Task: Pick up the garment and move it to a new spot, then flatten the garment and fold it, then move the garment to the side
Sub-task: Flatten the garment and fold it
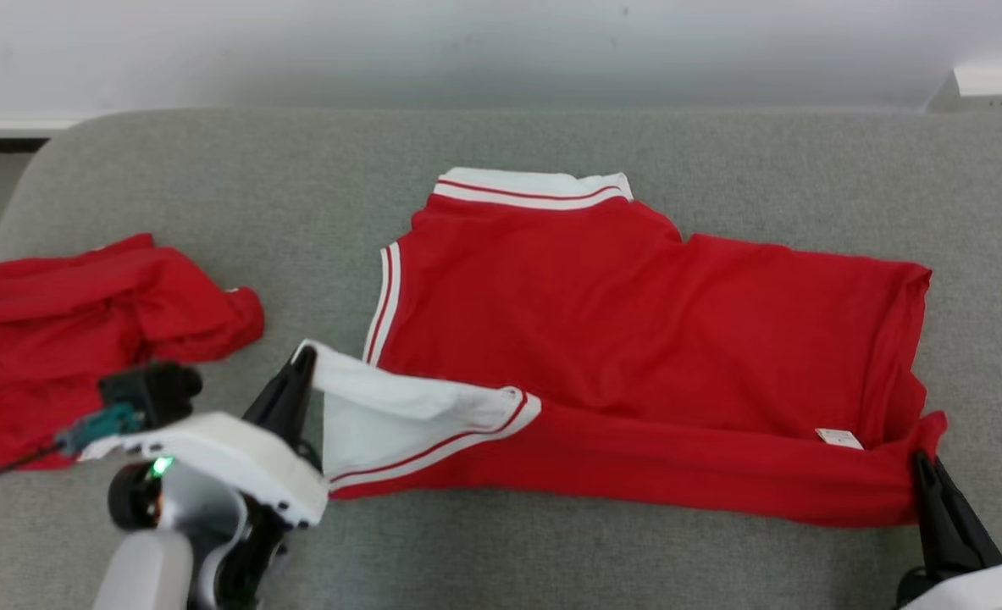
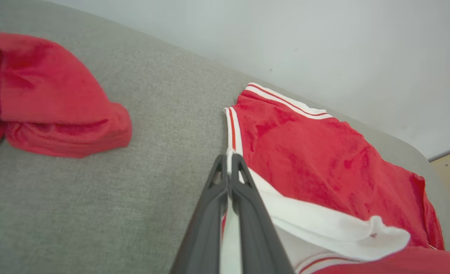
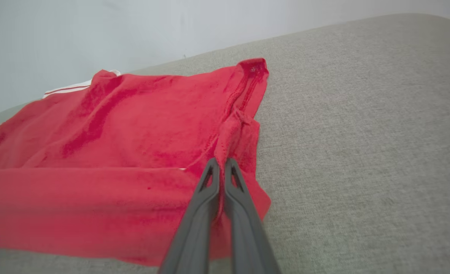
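A red garment (image 1: 636, 339) with white, red-striped trim lies spread across the grey cushion, its near edge folded up over itself. My left gripper (image 1: 304, 357) is shut on the white collar corner at the garment's left end, and the left wrist view shows that gripper (image 2: 229, 159) pinching the white cloth (image 2: 323, 228). My right gripper (image 1: 924, 464) is shut on the red hem corner at the lower right. In the right wrist view the garment (image 3: 114, 152) stretches left from that gripper (image 3: 221, 163), whose fingers clamp a bunched red edge.
A second red garment (image 1: 85, 330) lies crumpled at the cushion's left side, also seen as a red heap (image 2: 38, 102) in the left wrist view. The grey cushion (image 1: 721, 152) ends at a pale wall behind. Bare cushion (image 3: 361, 152) lies right of the garment.
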Robot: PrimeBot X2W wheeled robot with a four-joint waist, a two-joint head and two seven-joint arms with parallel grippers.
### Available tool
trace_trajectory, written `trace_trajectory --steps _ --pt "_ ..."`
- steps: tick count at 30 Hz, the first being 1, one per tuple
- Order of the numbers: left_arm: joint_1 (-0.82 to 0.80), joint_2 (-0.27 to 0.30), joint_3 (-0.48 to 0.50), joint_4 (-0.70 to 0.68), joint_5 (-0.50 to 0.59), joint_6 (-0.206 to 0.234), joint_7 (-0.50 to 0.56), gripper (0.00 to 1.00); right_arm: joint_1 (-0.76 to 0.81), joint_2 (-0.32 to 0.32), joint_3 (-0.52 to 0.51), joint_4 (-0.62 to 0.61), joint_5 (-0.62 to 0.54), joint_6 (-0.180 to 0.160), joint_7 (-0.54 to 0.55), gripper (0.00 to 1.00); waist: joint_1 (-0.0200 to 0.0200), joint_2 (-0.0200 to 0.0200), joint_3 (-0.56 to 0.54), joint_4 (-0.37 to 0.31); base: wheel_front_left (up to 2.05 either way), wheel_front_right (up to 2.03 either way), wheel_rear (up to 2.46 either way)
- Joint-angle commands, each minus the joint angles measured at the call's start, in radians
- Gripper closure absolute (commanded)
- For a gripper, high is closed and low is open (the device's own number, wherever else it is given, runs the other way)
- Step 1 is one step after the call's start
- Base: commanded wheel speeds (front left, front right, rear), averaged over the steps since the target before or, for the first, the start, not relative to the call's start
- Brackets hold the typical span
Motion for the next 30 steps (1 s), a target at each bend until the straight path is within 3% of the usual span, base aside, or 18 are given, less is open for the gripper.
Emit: trace_trajectory --steps 1,6,7,8,9,14,20,24,30 --pt "-0.06 0.008 -0.011 0.053 0.004 -0.016 0.006 1.0 -0.031 0.0 0.004 0.021 -0.011 -0.003 -0.003 1.0 0.0 0.0 0.03 -0.014 0.0 0.0 0.0" --pt "-0.189 0.011 -0.041 0.214 0.012 -0.055 -0.009 1.0 -0.101 0.002 0.021 0.085 -0.024 -0.003 -0.011 1.0 0.0 0.0 0.063 -0.029 0.0 0.0 0.0" --pt "-0.202 0.008 -0.05 0.245 0.011 -0.063 -0.013 0.84 -0.11 0.002 0.025 0.099 -0.024 -0.003 -0.016 0.85 0.0 0.0 0.066 -0.03 0.0 0.0 0.0" --pt "-0.215 0.009 -0.056 0.267 0.021 -0.067 -0.029 0.48 -0.121 0.003 0.031 0.105 -0.024 -0.003 -0.027 0.63 0.0 0.0 0.068 -0.032 0.0 0.0 0.0" --pt "-0.223 0.007 -0.059 0.286 0.025 -0.071 -0.043 0.0 -0.13 0.002 0.035 0.114 -0.02 -0.003 -0.033 0.03 0.0 0.0 0.07 -0.034 0.0 0.0 0.0" --pt "-0.214 0.01 -0.078 0.318 0.084 -0.062 -0.17 0.0 -0.137 -0.023 0.073 0.102 -0.047 -0.003 -0.123 0.0 0.0 0.0 0.067 -0.033 0.0 0.0 0.0" --pt "-0.147 0.036 -0.102 0.252 0.226 0.01 -0.388 0.0 -0.115 -0.05 0.08 0.004 -0.157 -0.002 -0.22 0.0 0.0 0.0 0.033 -0.021 0.0 0.0 0.0" --pt "-0.08 0.048 -0.109 0.182 0.286 0.054 -0.479 0.0 -0.081 -0.04 0.07 -0.082 -0.195 -0.003 -0.206 0.0 0.0 0.0 -0.001 -0.016 0.0 0.0 0.0" --pt "0.022 0.054 -0.11 0.087 0.309 0.092 -0.509 0.0 -0.021 -0.023 0.069 -0.161 -0.213 -0.003 -0.165 0.0 0.0 0.0 -0.042 -0.013 0.0 0.0 0.0"
